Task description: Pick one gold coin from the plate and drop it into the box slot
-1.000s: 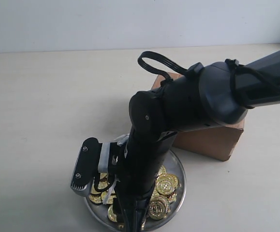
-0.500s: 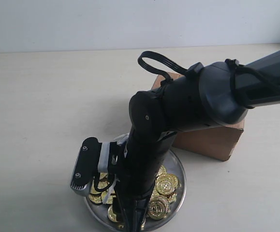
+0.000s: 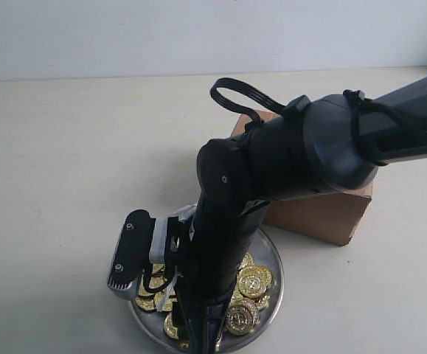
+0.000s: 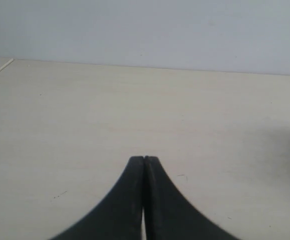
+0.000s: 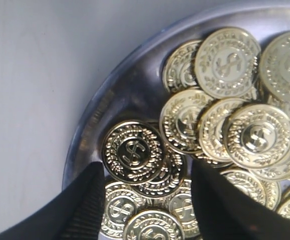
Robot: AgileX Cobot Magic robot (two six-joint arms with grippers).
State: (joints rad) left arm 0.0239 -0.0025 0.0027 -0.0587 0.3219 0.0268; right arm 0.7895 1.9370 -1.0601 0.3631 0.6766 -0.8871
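the right hand (image 5: pixel 147 170) is seen with its two dark fingers (image 5: pixel 89 200) held well apart, and nothing is clamped between them. it is lowered over the plate (image 5: pixel 109 95), so that the fingertips stand on either side of a small patch of the coin heap. between the fingertips one gold coin (image 5: pixel 132 152) is seen lying flat-faced on top of others, its dollar sign turned up and its edge just beside one finger; whether it is touched there cannot be told. more coins (image 5: pixel 257 135) are piled overlapping across the rest of the dish, while a strip of bare shiny metal is left along the raised rim.

in the exterior view the right hand (image 3: pixel 198 341) is largely hidden under the right arm (image 3: pixel 272 169), which is reached across from the right and bent steeply down onto the plate (image 3: pixel 273 254). the plate is set on the pale counter (image 3: pixel 66 162) at the near edge of the view. the box (image 3: pixel 324 215) is placed just behind the plate and to its right; whether the two touch cannot be told. the slot is hidden by the arm.

the left hand (image 4: pixel 144 159) is seen with its fingers pressed together, empty, above bare counter (image 4: pixel 59 115).
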